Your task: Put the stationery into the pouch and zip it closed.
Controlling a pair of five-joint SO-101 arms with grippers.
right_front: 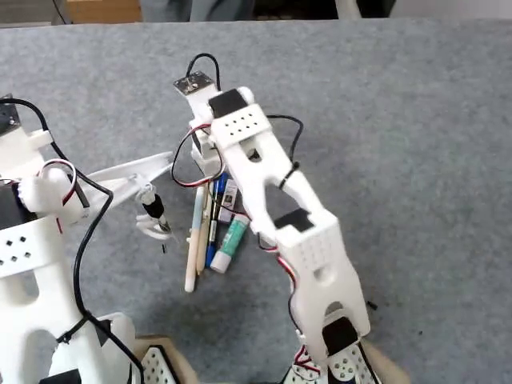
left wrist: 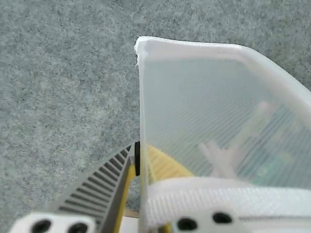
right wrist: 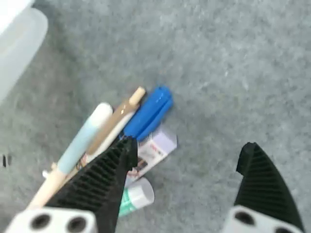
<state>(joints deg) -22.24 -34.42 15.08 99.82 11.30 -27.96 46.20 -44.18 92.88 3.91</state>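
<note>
Reaching out from the near edge of the table (right_front: 416, 120), the right arm (right_front: 280, 208) stretches low over the stationery (right_front: 212, 228). Its gripper (right wrist: 182, 179) points down, jaws spread wide, above a blue pen (right wrist: 148, 111), a tan pen (right wrist: 116, 119), a pale pen (right wrist: 85, 138), a glue stick (right wrist: 136, 196) and a small white block (right wrist: 155, 148). The block's red-printed label is too small to read. Nearer the table's left edge, the left gripper (left wrist: 137, 165) pinches the mesh pouch (left wrist: 204, 111), whose free end lies near the pens.
</note>
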